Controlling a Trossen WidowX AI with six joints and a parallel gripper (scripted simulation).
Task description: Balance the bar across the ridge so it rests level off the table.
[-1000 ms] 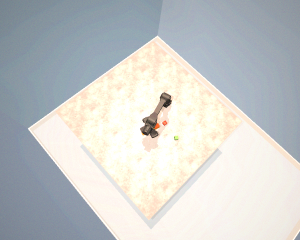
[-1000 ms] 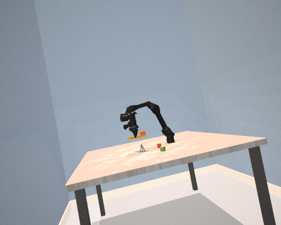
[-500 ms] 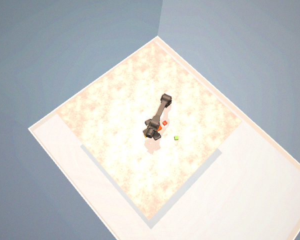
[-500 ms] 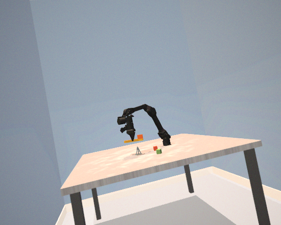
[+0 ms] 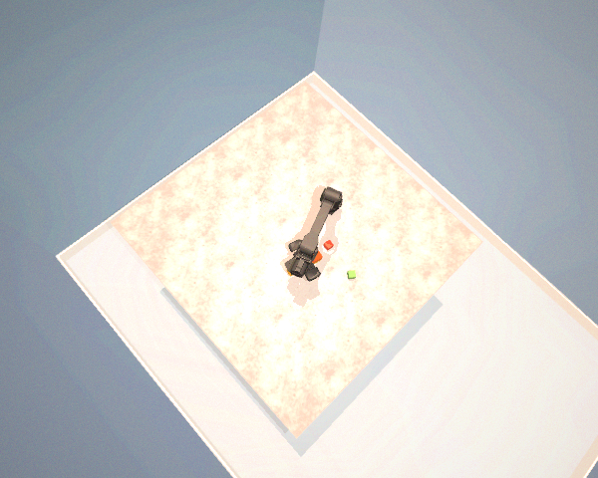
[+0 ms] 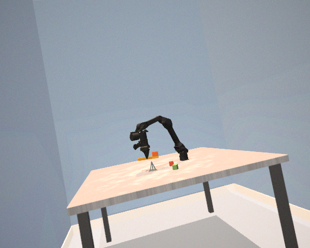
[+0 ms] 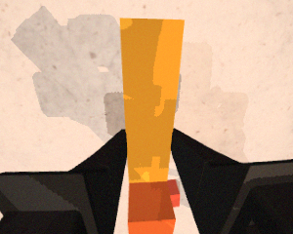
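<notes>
The orange-yellow bar (image 6: 140,159) (image 7: 148,73) is held in the air, close to level in the exterior view. An orange block (image 5: 317,256) (image 6: 155,153) (image 7: 151,202) sits on one end of it. My gripper (image 6: 146,157) (image 7: 147,134) is shut on the bar between its free end and the block. The small grey ridge (image 6: 152,167) stands on the table below the bar, with a visible gap between them. In the wrist view the bar hides nearly all of the ridge. In the top view the arm covers the ridge and most of the bar.
A red cube (image 5: 328,244) (image 6: 171,163) lies on the table (image 5: 289,334) (image 6: 230,160) near the ridge, toward the arm's base. A green cube (image 5: 351,274) (image 6: 175,167) lies farther to the side. The arm's shadow falls around the ridge.
</notes>
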